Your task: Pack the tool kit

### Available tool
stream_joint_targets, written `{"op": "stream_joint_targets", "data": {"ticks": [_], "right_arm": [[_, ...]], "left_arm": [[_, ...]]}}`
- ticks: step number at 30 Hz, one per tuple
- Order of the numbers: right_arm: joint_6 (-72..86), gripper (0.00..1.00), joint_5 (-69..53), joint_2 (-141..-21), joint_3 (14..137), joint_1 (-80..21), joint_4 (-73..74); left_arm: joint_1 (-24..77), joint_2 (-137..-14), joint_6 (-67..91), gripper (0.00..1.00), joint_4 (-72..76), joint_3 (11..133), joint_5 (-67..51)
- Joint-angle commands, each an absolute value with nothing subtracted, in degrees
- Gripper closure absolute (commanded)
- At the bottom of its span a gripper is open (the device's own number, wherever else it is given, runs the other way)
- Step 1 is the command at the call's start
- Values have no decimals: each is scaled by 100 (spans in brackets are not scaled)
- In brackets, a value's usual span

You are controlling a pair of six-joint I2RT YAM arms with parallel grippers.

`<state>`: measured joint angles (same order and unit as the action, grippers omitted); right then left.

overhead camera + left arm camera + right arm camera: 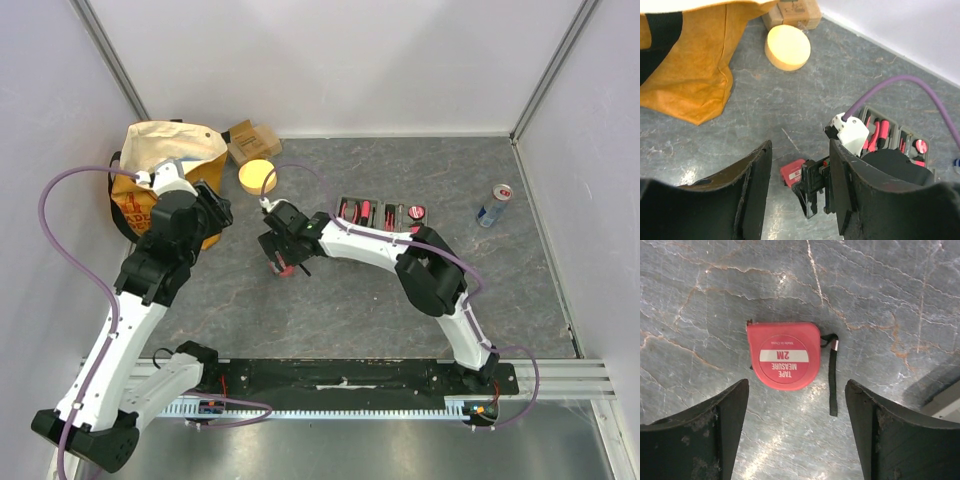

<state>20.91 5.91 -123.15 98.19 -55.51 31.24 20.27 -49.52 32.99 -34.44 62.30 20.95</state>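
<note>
While the flat red plastic tape measure (785, 362) lies on the grey marbled bench (890, 300) directly under the right gripper (796, 390), framed by its wide-spread, empty fingers, the open grey-green plastic tool case (380, 213) sits apart to that gripper's right. The left gripper (800, 147) is partly open, holding nothing.

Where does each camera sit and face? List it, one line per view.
Top external: overhead from the near edge, looking down on table, left arm, right arm, tool case.
Left wrist: angled down over open left pincer toward right pincer and tape measure.
Right wrist: straight down between open right pincer at tape measure.
Shared: wrist views both show the tape measure.
</note>
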Motion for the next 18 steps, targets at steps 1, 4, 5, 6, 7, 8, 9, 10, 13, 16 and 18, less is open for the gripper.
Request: {"op": "stream_joint_targets", "data": {"ticks": [1,4,5,6,7,8,9,10,13,16,18], "right_arm": [[2136,18,931,-12550,10265,-5756,3155],[2109,19,1028,-12709,10336,-5792,3190],[2109,18,1037,-12744,10371,-5801,3217],[2092,16,1028,-12788,10388,-5818,3243],[2092,16,1037,-12814,10397,-5810,3243],[2083,14,1028,-12858,10397,-5818,3243],[2066,14,1028,-12911,10424,-5827,3234],[2057,14,1028,-12946,10450,-5827,3226],[1978,15,1168,-13069,10538,-5845,3147],[1907,17,1344,-13183,10678,-5862,3129],[1864,18,1406,-13245,10828,-5862,3129]], "left_arm": [[2030,-4773,3340,44,-3577,6082,2101],[2021,-4720,3349,44,-3577,6056,2013],[2021,-4694,3357,44,-3577,6047,1995],[2013,-4693,3357,44,-3577,6047,1995],[2021,-4685,3357,44,-3577,6038,1986],[2021,-4667,3366,44,-3577,6038,1986],[2021,-4676,3366,44,-3577,6038,1986],[2021,-4684,3384,44,-3577,6029,1978],[2021,-4693,3401,44,-3560,6012,1943],[2021,-4720,3410,44,-3551,6003,1916],[2021,-4729,3410,44,-3551,6003,1890]]}}
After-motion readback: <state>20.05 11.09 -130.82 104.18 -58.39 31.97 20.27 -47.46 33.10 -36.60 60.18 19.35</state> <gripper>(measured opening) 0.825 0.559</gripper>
